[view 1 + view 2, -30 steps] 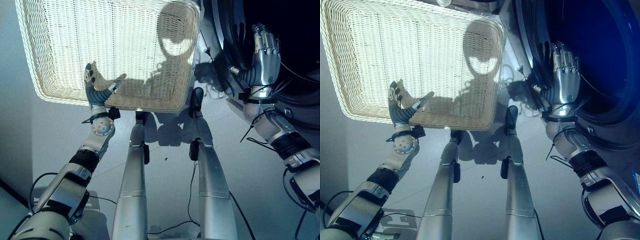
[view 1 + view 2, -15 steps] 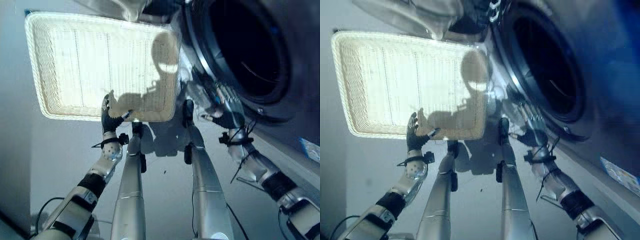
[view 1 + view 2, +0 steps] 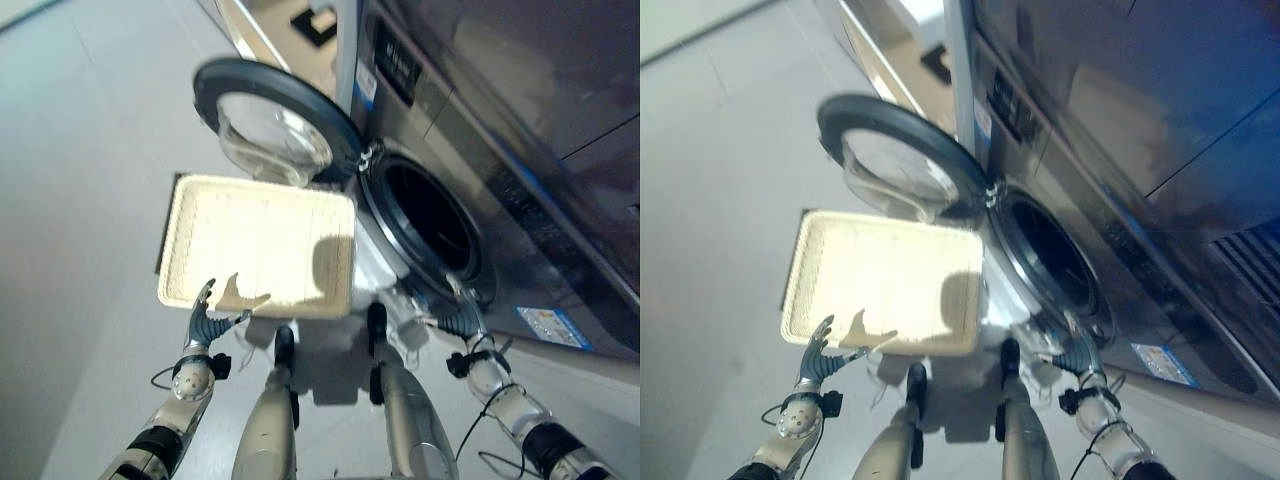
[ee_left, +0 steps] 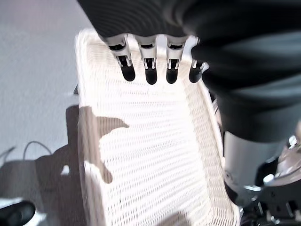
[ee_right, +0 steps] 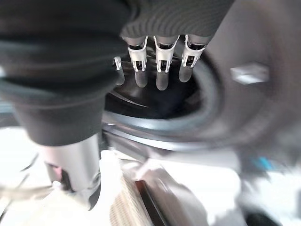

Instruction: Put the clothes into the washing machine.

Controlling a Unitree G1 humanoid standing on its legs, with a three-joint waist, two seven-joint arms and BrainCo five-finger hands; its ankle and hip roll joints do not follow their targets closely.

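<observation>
Left hand (image 3: 205, 318) fingers spread, holding nothing; wicker basket (image 3: 190, 245) lies just beyond its fingertips, long axis running across, no clothes visible in it. Washing machine (image 3: 470, 170) door (image 3: 270, 120) open. Right hand (image 3: 458, 315) fingers straight and empty, drum opening (image 3: 425, 215) just ahead, nearer this hand.

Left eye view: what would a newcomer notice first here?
The washing machine on the right, its round door swung open beside the dark drum opening. In front of the door, a pale wicker basket lies on the floor, with no clothes in it.
</observation>
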